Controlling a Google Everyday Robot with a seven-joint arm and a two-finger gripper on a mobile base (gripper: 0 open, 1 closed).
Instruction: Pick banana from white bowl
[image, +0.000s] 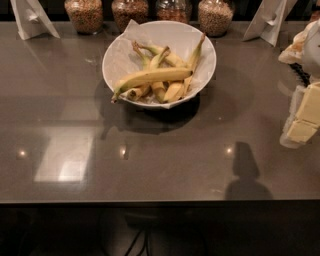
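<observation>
The white bowl (114, 54), lined with crumpled white paper, stands on the far middle of the grey table. It holds several bananas. The banana (155, 76), the longest and smoothest one, lies across the top of the pile, with its stem tip hanging over the bowl's left front rim. Shorter bananas with upright stems lie behind and under it. My gripper (303, 121), pale cream and partly cut off by the frame, is at the right edge of the view above the table. It is well to the right of the bowl and holds nothing that I can see.
Several glass jars of grains (83, 15) line the table's back edge behind the bowl. Folded white paper stands are at the back left (31, 19) and back right (267, 20). The table's front edge (150, 201) runs across the lower view.
</observation>
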